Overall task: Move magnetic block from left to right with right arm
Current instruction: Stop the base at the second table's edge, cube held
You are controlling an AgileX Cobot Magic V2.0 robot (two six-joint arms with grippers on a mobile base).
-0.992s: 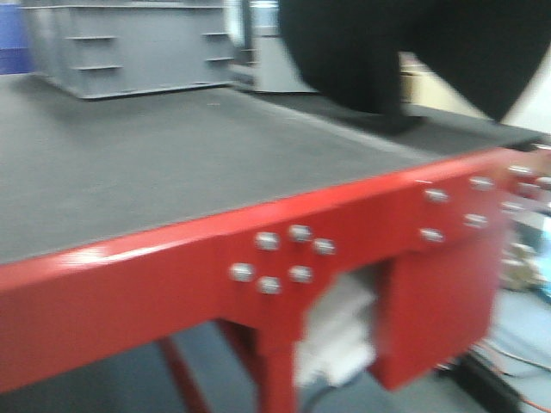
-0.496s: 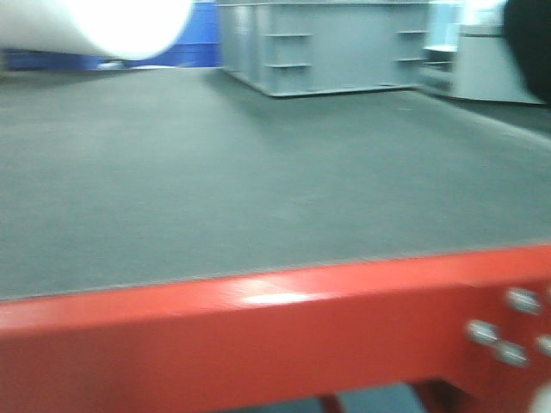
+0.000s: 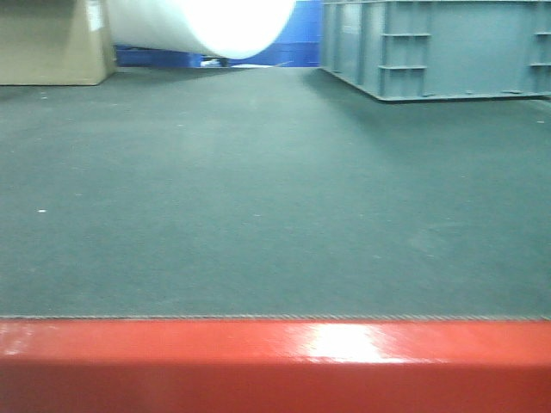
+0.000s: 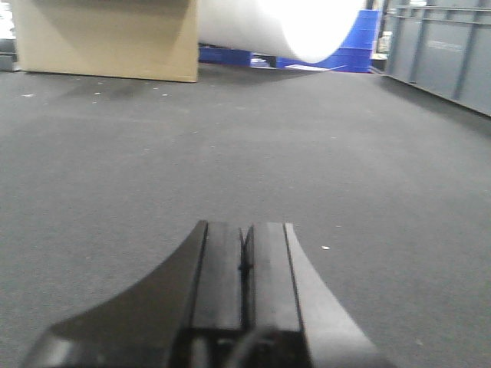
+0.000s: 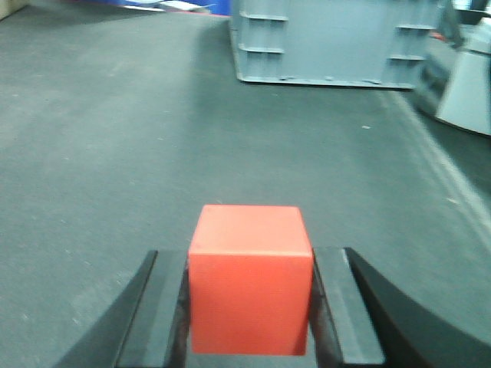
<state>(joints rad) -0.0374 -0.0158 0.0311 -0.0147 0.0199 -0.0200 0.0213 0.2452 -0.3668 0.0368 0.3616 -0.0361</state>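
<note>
The magnetic block (image 5: 250, 280), a plain bright red cube, sits between the two dark fingers of my right gripper (image 5: 251, 261), which is shut on it just above the dark grey mat (image 5: 115, 153). In the left wrist view my left gripper (image 4: 245, 228) is shut, its pads pressed together with nothing between them, low over the mat (image 4: 345, 169). Neither gripper nor the block shows in the front view.
A grey plastic crate (image 3: 439, 47) (image 5: 330, 42) stands at the back right. A cardboard box (image 4: 107, 38) and a white roll (image 4: 284, 27) are at the back left, blue bins (image 4: 360, 46) behind them. The glossy red table edge (image 3: 275, 361) runs along the front.
The front view has swung left: the crate slid from left to right in the frame, the dark shape and bolted table corner left view, and the red edge now lies level.
</note>
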